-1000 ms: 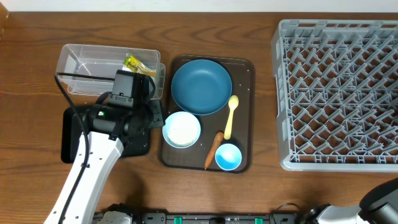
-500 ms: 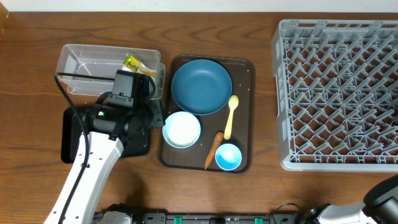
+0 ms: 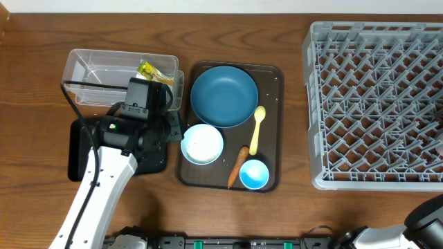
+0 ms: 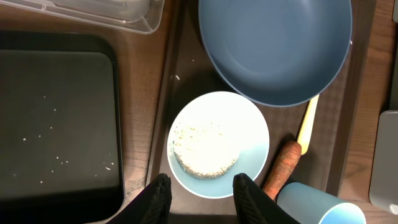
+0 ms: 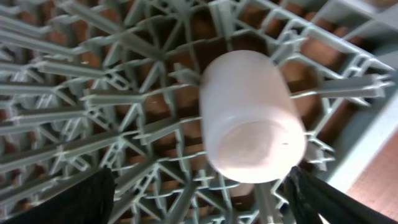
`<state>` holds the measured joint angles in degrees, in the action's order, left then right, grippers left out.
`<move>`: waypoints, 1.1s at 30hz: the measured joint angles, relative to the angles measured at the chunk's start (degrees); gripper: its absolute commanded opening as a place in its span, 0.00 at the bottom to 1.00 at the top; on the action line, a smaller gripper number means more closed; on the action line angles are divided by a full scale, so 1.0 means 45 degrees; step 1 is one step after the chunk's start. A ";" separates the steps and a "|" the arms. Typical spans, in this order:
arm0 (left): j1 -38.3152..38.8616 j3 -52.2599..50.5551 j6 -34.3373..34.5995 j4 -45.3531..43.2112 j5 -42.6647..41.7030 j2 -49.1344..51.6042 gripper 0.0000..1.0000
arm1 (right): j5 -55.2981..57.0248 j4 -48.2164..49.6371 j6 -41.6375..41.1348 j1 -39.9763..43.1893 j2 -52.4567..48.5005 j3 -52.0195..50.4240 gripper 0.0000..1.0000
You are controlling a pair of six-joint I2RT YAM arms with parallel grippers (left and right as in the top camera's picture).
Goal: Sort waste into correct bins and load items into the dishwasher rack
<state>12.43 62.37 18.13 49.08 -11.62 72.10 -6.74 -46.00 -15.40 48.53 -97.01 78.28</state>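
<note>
1. Two fingers of the right gripper (image 5: 199, 190) stand wide apart at the lower corners of the right wrist view. It is open and holds nothing.
2. Between them lies the white cup (image 5: 249, 106), its closed end toward the camera, resting among the pegs of the dishwasher rack (image 5: 93, 93). The left finger is well clear; the right one sits just beside the cup's wall.
3. The step in hand looks like the release of that cup. To do it well, I would lift straight up along the fingers' own line — any sideways drift could let the near finger drag the cup off its pegs. It seems to lean, so go slowly.
4. The left gripper (image 4: 202, 193) is partly open and grips nothing, its fingers over the near rim of the white bowl (image 4: 249, 124).
5. The bowl holds rice (image 4: 205, 152) and stands on the brown tray (image 3: 270, 76), beside the black bin (image 4: 56, 124) — a likely next job.
6. The blue plate (image 3: 223, 95), spoon (image 3: 256, 130), carrot (image 3: 237, 166) and light-blue cup (image 3: 254, 173) wait on the tray.
</note>
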 measured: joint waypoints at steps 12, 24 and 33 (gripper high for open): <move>0.0000 0.0000 0.0000 0.0000 0.0000 0.0000 0.36 | -0.2613 -0.1812 0.0787 0.0000 0.0000 0.0005 0.25; 0.0204 0.0000 0.0000 0.0015 0.0000 0.0000 0.37 | -0.7145 -0.4993 0.4449 -0.2555 0.0087 0.0024 0.31; 0.2618 0.0000 -0.0039 0.0136 0.0000 0.0253 0.43 | -0.6309 -0.5629 0.5552 -0.6538 0.0947 0.0024 0.35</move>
<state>24.21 62.37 17.96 49.69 -11.62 73.23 -35.14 -71.33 9.58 19.11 -92.75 78.39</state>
